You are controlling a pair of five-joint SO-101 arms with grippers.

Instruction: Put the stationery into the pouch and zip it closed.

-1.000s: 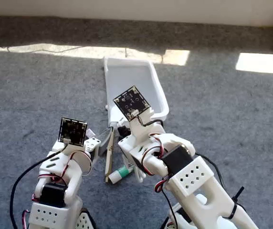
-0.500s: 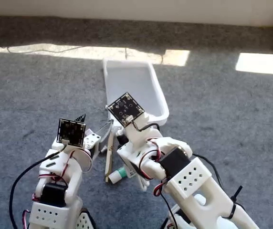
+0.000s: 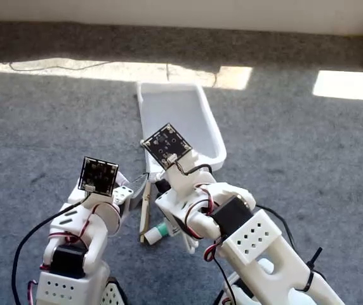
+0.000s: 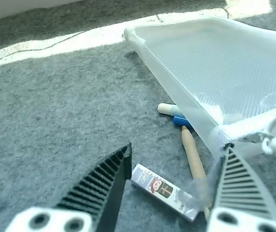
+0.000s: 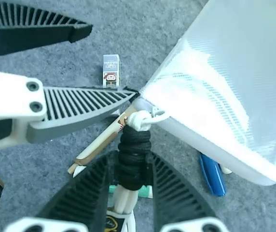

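Carpet (image 3: 48,127), grey and sun-patched beyond the jaws, bears the pouch (image 3: 180,114); right jaws clamp its black cord (image 5: 132,153), left jaws gape.

carpeted room: sunlit grey carpet (image 3: 308,165)

Sunlight patches (image 3: 346,84) cross grey carpet (image 3: 308,165) near a pale wall (image 3: 181,11).

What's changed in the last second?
The right gripper, shut on the zipper pull, drifted slightly back, tugging the pouch a little. The left gripper rose with jaws apart, then dipped back beside the pouch corner. The pencil and marker stayed put.
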